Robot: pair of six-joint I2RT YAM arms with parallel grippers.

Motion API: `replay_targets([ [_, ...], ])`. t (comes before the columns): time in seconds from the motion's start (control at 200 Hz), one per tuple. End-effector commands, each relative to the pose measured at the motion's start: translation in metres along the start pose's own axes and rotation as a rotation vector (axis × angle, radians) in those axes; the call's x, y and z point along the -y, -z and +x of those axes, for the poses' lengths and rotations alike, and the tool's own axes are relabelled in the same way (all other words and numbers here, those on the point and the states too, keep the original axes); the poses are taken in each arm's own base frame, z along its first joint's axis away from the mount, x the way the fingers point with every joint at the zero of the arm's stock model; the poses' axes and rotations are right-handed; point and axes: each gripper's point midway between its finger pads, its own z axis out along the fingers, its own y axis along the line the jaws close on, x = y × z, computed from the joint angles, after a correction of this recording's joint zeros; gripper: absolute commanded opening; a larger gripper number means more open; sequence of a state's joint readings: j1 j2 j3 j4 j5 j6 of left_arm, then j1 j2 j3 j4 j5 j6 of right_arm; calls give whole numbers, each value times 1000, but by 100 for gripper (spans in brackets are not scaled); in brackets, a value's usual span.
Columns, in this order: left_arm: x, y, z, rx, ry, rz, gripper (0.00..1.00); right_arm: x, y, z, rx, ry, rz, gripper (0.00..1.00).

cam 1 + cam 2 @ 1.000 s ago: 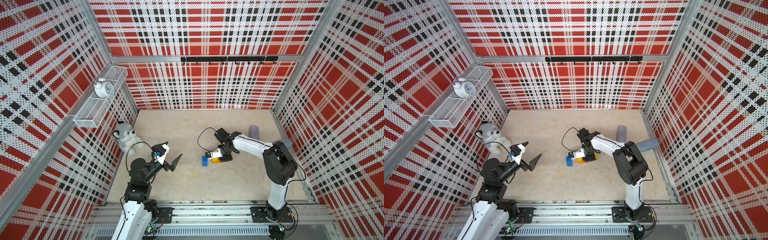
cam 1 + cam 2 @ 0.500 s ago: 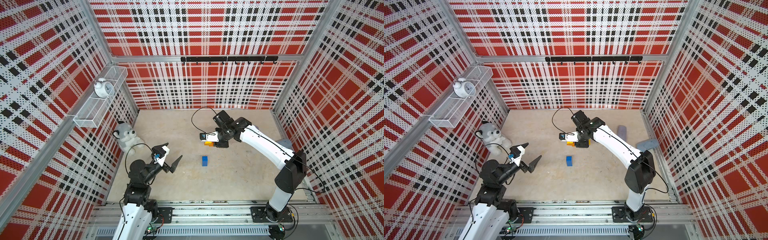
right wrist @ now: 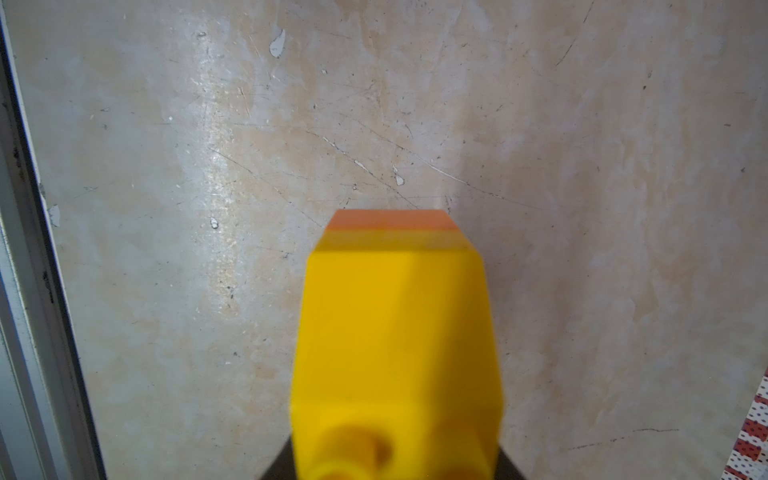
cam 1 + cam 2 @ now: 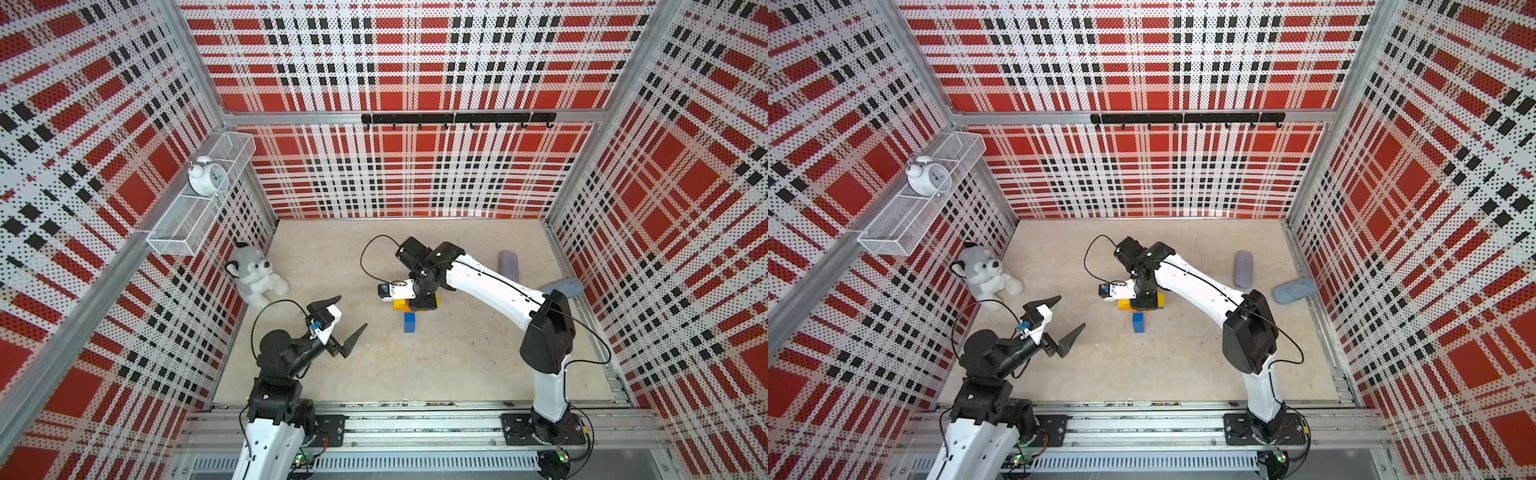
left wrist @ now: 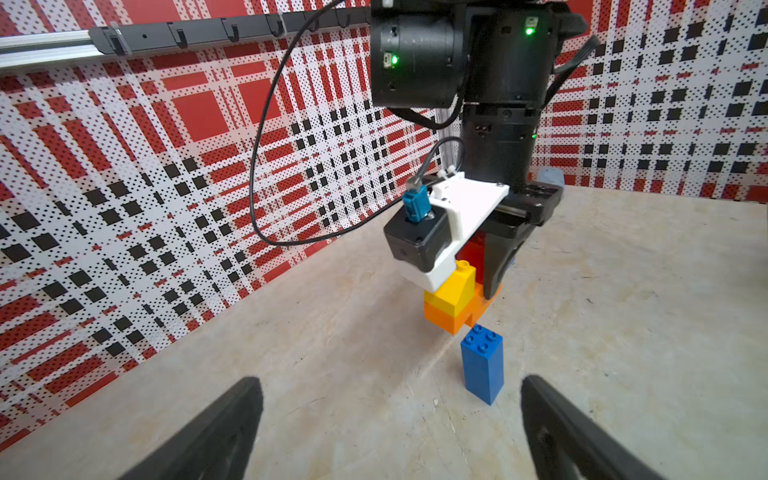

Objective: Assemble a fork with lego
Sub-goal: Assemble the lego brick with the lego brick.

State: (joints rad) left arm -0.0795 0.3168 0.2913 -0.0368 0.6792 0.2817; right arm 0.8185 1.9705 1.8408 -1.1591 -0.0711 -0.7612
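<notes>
**Seating the prong piece on the handle.** The right tool (image 5: 482, 272) pinches a crossbar section (image 5: 451, 318): an orange bar carrying a yellow brick (image 5: 453, 286) and a red brick (image 5: 473, 253). Its jaws press on the stack from the sides, which leaves the bar's underside facing down and free to mate.

The blue brick (image 5: 482, 365), judged to be the fork's handle, stands upright on the desk (image 5: 623, 332) with its studs up. It sits just beside and below the bar's near edge. Whether the two touch cannot be told, but they are not yet seated together.

The left tool (image 4: 351, 312) hangs spread wide and empty, well apart and facing the work, probably ready to steady the upright brick.

Bare desk surrounds the blue brick on every side. A plush dog (image 4: 255, 274) by the left wall, and a grey case (image 4: 510, 266) and a grey object (image 4: 563, 286) by the right wall, lie well clear.
</notes>
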Motion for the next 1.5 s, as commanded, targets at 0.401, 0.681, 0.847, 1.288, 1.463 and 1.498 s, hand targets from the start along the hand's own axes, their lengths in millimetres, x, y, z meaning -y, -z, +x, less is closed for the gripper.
replay_targets([
  [0.401,38,-3,26,-40,2,151,99,-9,-16,-15,16,78,-42,23],
  [0.681,42,-8,35,-81,-21,164,98,-8,-21,-15,6,79,-47,23],
  [0.847,41,-9,40,-99,-28,157,98,-9,-23,-14,-1,77,-51,23],
  [1.288,39,-9,43,-110,-39,145,98,-13,-27,-12,-18,76,-58,24],
  [1.463,40,-9,44,-111,-39,144,98,-14,-31,-11,-30,75,-56,24],
  [1.498,39,-9,44,-112,-38,142,99,-15,-32,-11,-35,77,-56,24],
])
